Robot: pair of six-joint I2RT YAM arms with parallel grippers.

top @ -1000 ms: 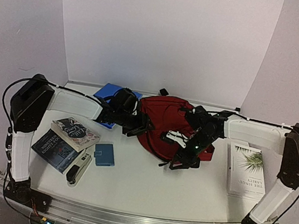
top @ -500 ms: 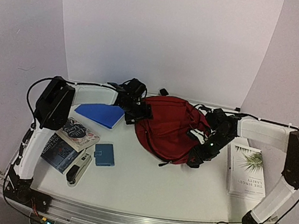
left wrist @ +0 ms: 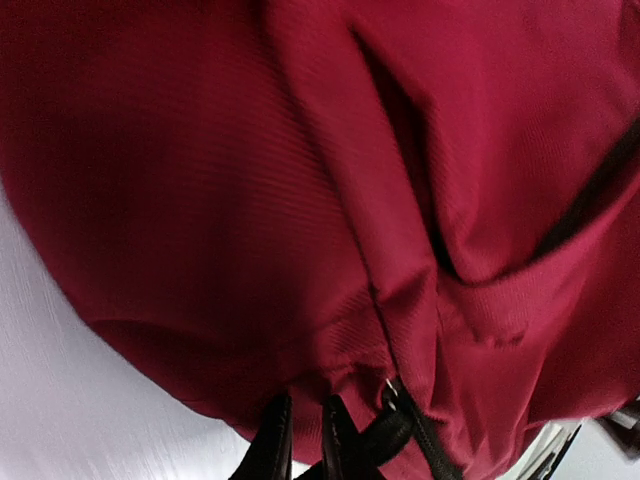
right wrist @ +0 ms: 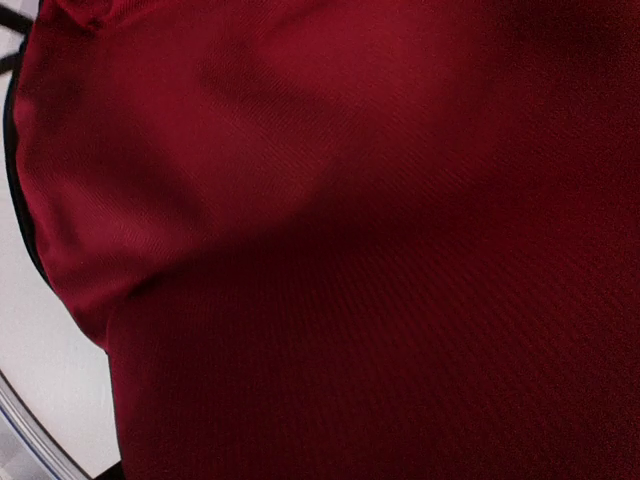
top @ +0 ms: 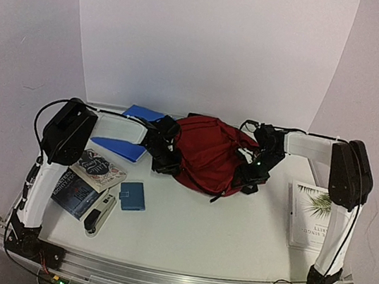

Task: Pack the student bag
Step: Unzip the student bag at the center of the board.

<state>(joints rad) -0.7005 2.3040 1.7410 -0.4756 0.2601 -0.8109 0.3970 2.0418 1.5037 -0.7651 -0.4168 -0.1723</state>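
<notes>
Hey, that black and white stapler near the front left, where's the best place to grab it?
Probably pinch the stapler across its narrow middle, coming straight down: it lies flat, long and slim, with bare table along its right side.

Dark red student bag [top: 209, 156] lies slumped at table's far centre; black strap trails toward front

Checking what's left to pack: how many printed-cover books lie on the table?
3. Two overlap at the left, a patterned book on a dark book; a white book lies right. Others may be inside the student bag.
</notes>
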